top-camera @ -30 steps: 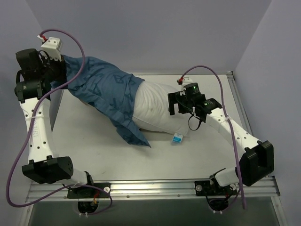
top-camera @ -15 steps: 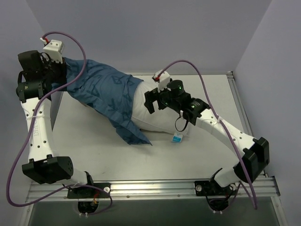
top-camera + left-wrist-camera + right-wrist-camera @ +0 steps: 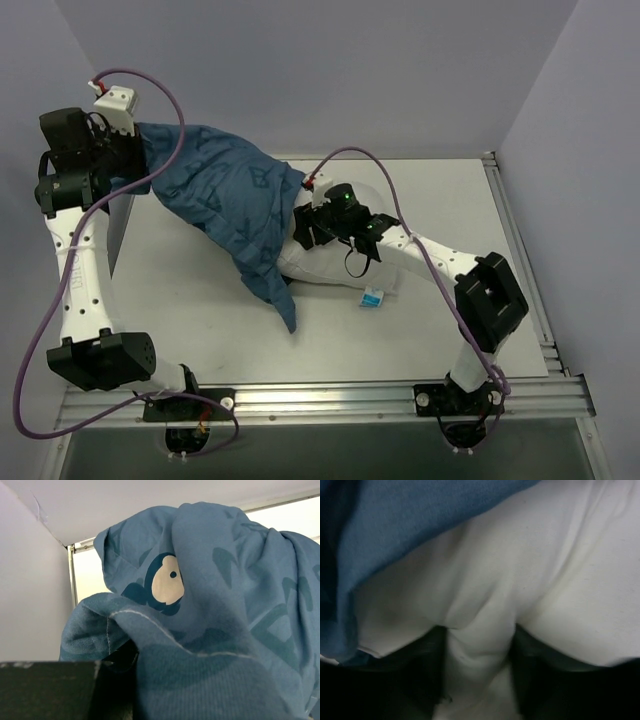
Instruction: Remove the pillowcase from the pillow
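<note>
The blue printed pillowcase (image 3: 225,195) hangs from my left gripper (image 3: 128,158), which is raised at the far left and shut on a bunch of its fabric. In the left wrist view the pillowcase (image 3: 210,605) fills most of the frame, showing a beige face, and leaves a dark jaw in view. The white pillow (image 3: 325,265) lies on the table, its left part still inside the cover, with a small blue tag (image 3: 373,297) at its near corner. My right gripper (image 3: 308,226) sits on the pillow at the cover's edge. Its dark fingers (image 3: 417,680) are closing on a fold of the pillow (image 3: 480,645).
The white table (image 3: 200,320) is walled at the back and on both sides. A metal rail (image 3: 330,395) runs along the near edge and another (image 3: 515,240) along the right. Purple cables (image 3: 40,330) loop from both arms.
My right arm has swung left across the pillow to the pillowcase's edge and its jaws are closing on a fold of pillow. The left arm has barely moved.
</note>
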You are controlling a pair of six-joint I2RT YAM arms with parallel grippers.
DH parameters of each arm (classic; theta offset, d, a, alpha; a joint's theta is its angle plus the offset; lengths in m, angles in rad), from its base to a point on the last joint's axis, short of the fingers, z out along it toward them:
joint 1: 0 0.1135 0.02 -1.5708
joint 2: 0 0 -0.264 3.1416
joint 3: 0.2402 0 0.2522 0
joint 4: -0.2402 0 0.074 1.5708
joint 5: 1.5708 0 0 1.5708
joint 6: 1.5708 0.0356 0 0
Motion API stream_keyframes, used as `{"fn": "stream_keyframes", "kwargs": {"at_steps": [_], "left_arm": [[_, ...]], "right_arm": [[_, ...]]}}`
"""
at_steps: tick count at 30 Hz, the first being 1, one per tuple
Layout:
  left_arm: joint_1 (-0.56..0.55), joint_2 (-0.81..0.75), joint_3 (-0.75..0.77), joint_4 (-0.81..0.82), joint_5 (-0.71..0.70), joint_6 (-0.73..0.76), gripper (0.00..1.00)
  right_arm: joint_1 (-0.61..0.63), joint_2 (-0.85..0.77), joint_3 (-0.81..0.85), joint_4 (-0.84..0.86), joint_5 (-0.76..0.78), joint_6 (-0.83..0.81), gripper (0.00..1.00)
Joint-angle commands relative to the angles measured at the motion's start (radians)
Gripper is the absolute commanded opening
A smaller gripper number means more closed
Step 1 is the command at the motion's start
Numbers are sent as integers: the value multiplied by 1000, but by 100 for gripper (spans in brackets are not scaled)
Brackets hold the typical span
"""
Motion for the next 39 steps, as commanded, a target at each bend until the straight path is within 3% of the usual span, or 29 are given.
{"fn": "stream_keyframes", "kwargs": {"at_steps": [1,4,10,15,23,30,35,39], "left_arm": [[3,-39,51,91,17,-9,2],[3,-46,41,91,14,-9,2],[9,-51,47,94,-46,-12,2],[90,-14,190,96,-156,-51,2],[208,27,399,100,-178,-74,2],[217,82,552,76,-210,-78,2],[281,180,753,50,-236,-95,2],[320,220,801,50,-247,-100,2]], "right_arm": [[-17,103,-75,-54,24,49,32],[-45,117,-103,-33,24,92,0],[-173,65,-202,-13,11,183,0],[-345,42,-306,-62,-19,194,0],[-641,-40,-425,-85,-18,158,0],[-744,-36,-440,-92,-19,126,0],[-822,-57,-454,-82,-22,123,0],[-882,-79,-437,-89,-13,120,0]]}}
